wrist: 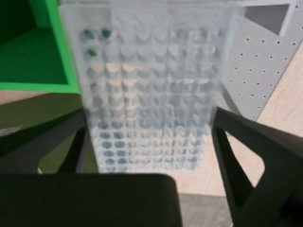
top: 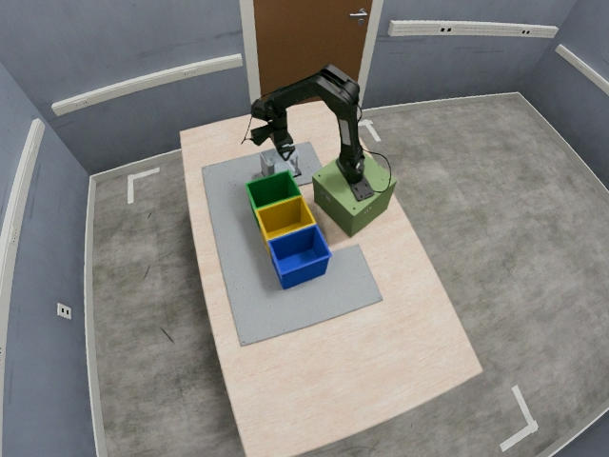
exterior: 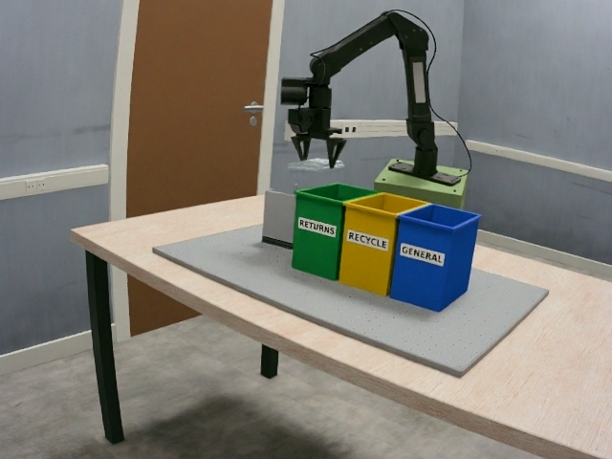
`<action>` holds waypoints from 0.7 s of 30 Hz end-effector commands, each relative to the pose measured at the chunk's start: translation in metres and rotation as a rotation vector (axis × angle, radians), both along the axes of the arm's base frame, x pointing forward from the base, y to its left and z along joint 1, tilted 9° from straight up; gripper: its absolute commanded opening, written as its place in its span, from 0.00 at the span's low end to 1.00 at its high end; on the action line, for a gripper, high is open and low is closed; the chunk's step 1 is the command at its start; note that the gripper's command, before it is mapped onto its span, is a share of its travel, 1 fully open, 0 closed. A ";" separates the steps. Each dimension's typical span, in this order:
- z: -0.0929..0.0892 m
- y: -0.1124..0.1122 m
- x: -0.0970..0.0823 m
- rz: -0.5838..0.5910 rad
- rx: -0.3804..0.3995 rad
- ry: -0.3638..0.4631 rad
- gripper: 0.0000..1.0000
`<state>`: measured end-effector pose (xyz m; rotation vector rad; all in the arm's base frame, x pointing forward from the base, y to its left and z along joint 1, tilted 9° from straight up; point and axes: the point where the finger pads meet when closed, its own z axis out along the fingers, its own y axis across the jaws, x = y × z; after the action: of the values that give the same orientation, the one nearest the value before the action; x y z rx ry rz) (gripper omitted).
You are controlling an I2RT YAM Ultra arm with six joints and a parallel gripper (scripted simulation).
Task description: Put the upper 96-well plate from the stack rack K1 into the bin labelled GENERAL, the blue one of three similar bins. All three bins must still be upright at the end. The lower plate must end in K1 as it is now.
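Observation:
My gripper [top: 287, 154] [exterior: 316, 159] [wrist: 151, 113] is shut on the clear 96-well plate [exterior: 310, 164] [wrist: 151, 80] and holds it level in the air. The plate hangs above the back edge of the green RETURNS bin [top: 255, 188] [exterior: 316, 251] [wrist: 28, 61], near the grey stack rack K1 [top: 268, 166] [exterior: 278, 217]. The yellow RECYCLE bin [top: 269, 227] [exterior: 368, 267] and the blue GENERAL bin [top: 304, 272] [exterior: 427, 284] follow in one row, all upright. The rack's wall hides the lower plate.
The bins and the rack stand on a grey perforated mat [top: 236, 275] [exterior: 345, 316] on the wooden table [top: 343, 354] [exterior: 543, 356]. The arm's green pedestal [top: 339, 208] [exterior: 420, 185] stands right beside the bin row.

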<state>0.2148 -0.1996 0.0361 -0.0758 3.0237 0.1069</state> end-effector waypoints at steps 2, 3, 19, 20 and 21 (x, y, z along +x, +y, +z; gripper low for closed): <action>0.012 0.006 0.007 -0.028 -0.038 -0.041 0.00; 0.012 0.006 0.007 -0.028 -0.038 -0.041 0.00; 0.015 0.054 0.014 -0.029 -0.042 -0.038 0.00; 0.015 0.054 0.014 -0.029 -0.042 -0.038 0.00; 0.023 0.052 0.022 -0.029 -0.058 -0.061 0.00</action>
<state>0.2251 -0.1422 0.0417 -0.0812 3.0230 0.0972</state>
